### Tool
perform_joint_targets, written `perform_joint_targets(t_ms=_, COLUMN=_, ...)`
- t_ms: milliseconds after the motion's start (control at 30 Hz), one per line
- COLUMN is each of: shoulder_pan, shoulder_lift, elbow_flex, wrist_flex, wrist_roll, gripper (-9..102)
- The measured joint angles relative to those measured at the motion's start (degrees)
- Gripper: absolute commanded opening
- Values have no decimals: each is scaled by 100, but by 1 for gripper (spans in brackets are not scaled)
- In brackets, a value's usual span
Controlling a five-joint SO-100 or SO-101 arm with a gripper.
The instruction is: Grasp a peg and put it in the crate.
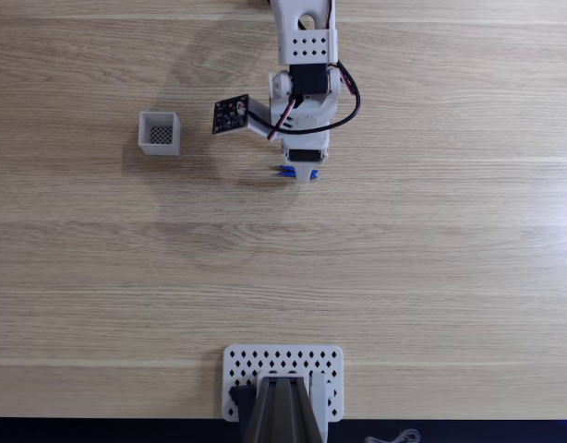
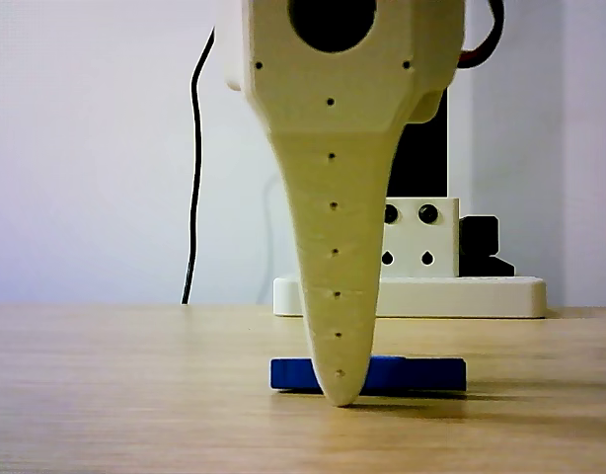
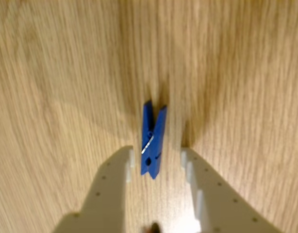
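Around the peg (image 3: 152, 141) the gripper (image 3: 156, 158) stands wide, fingers astride its near end, untouching; grasp step. Next: close, then carry to the crate (image 1: 160, 133).

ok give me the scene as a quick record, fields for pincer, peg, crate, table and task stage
pincer: pincer open, lowered to the table, one finger on each side of the peg, gaps visible on both sides
peg: blue peg lying flat on the wood, not lifted
crate: white crate upright, mesh bottom showing, nothing inside, left of the arm in the fixed view
table: wooden table, white perforated plate at its near edge
task stage: grasp not yet closed
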Motion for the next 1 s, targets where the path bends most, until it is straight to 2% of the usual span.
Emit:
perform_joint_targets(t_ms=633, shoulder_pan=-149, shoulder_lift=-211, elbow_flex=-255, wrist_flex=-18, wrist_roll=0, gripper=14)
perform_joint_targets(t_ms=800, shoulder_pan=-149, shoulder_lift=-211, elbow_flex=-255, wrist_flex=-18, wrist_roll=0, gripper=-3)
perform_joint_targets(t_ms=900, shoulder_pan=-149, shoulder_lift=-211, elbow_flex=-255, wrist_flex=-18, wrist_roll=0, gripper=1)
perform_joint_targets(t_ms=1000, shoulder_pan=-149, shoulder_lift=-211, elbow_flex=-255, wrist_flex=-18, wrist_roll=0, gripper=-1)
